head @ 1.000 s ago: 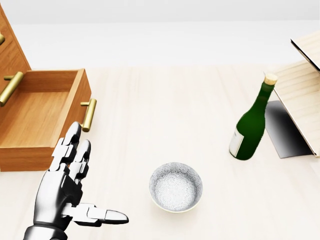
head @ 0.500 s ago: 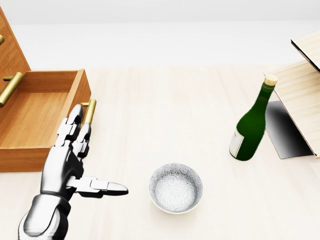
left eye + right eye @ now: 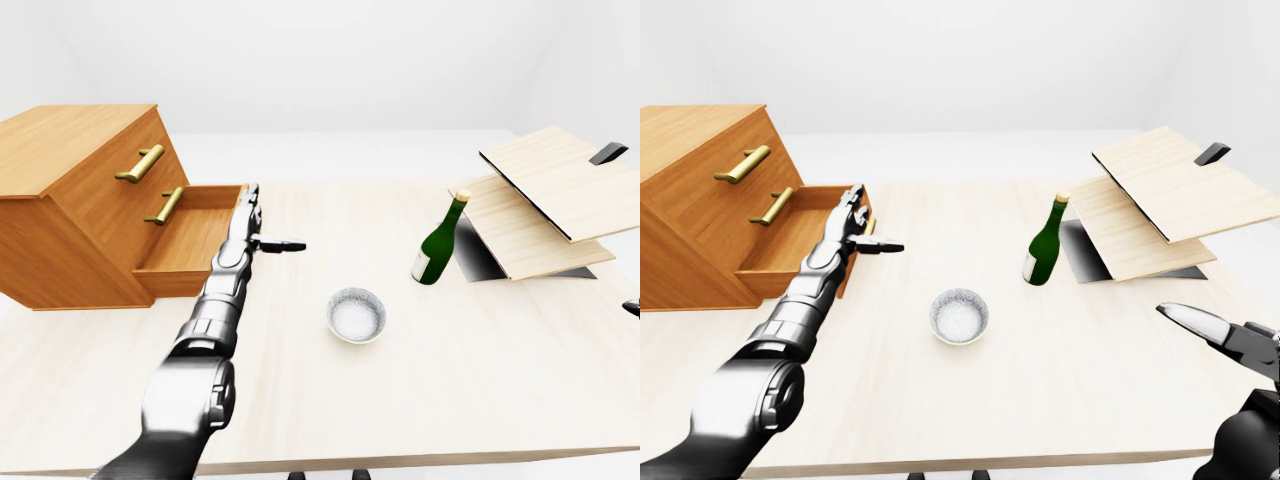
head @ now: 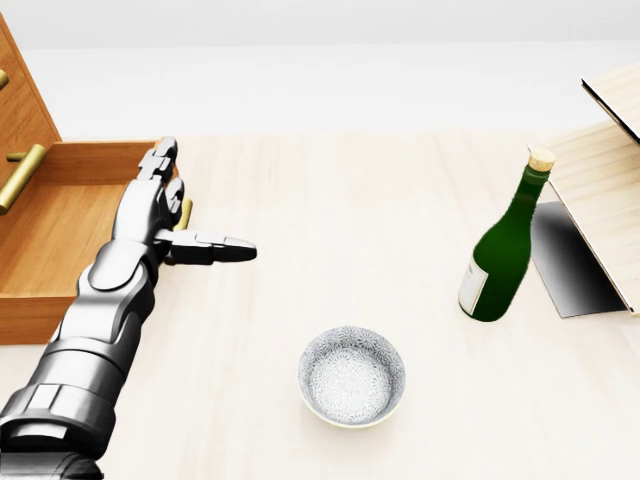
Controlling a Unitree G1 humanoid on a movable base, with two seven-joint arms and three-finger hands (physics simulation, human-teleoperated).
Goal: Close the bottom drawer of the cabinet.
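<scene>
Bright, even, sharp renders; the only dark shadow lies under the leaning boards [image 4: 570, 262].

In the head view we lose most of the cabinet [image 4: 20, 110] past the left edge at nine o'clock. Our left hand [image 4: 160, 215] covers much of the bottom drawer's [image 4: 60, 230] handle. Our right hand [image 3: 1230, 350] is cropped at the right-eye view's four o'clock corner, so its grip is unclear.

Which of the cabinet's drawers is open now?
The bottom drawer is open: pulled out, its inside shows, and the left hand is at its front. The two drawers above it sit flush in the cabinet.
</scene>
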